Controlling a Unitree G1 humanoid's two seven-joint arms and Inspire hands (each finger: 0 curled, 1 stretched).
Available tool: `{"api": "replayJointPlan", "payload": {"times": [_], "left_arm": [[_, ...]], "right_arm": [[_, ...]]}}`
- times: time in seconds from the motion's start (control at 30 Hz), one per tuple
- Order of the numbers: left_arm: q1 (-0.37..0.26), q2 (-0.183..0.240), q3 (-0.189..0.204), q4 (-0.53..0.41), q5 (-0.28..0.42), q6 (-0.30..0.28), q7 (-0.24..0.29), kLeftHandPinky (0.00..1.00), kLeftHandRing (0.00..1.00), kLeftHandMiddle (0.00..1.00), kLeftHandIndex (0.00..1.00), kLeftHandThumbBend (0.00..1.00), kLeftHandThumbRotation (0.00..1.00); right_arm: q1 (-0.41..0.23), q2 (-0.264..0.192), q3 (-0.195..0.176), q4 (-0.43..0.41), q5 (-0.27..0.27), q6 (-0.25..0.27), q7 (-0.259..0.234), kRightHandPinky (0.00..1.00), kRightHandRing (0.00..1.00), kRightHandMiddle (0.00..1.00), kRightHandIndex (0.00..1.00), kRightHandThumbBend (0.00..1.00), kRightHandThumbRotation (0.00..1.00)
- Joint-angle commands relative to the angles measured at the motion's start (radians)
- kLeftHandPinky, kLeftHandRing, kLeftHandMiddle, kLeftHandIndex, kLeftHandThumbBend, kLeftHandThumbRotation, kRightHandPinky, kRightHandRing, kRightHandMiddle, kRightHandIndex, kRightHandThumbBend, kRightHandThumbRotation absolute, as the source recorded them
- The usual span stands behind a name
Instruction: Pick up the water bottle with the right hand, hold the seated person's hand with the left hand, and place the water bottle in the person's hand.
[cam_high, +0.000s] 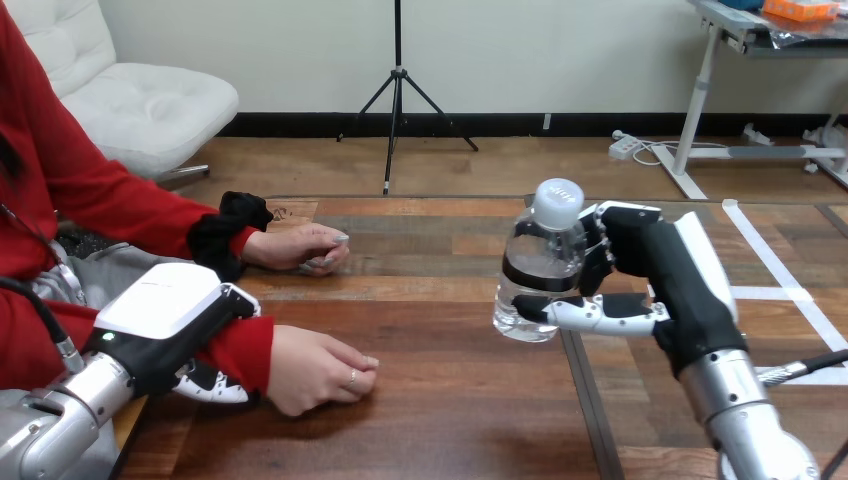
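Wooden table (440, 400): right hand (648, 272) grips the upright bottle (540, 262); the person's hand (315, 368), its wrist clasped by left hand (165, 308), lies at eight o'clock from it.

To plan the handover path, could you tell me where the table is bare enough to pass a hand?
Bare table lies between the person's near hand and the water bottle in the right hand. Crowded at left: person's far hand, left hand.

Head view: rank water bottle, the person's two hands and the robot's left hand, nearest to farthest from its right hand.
1. water bottle, gripped in the right hand.
2. person's upper hand and person's lower hand, left-centre: too close to call.
3. left hand, far left.
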Motion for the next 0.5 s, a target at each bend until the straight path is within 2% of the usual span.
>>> {"api": "replayJointPlan", "payload": {"times": [0.0,0.47], "left_arm": [[-0.059,-0.041,0.045,-0.109,-0.040,-0.042,0.030,0.30,0.35,0.40,0.42,0.67,0.20],[-0.033,-0.050,0.063,-0.214,-0.060,-0.037,-0.013,0.29,0.34,0.40,0.42,0.66,0.20]], "right_arm": [[-0.116,0.017,0.006,0.021,-0.006,-0.047,-0.032,0.32,0.38,0.45,0.44,0.82,0.00],[-0.163,0.034,0.021,0.091,-0.041,-0.070,-0.061,0.30,0.36,0.44,0.44,0.84,0.00]]}}
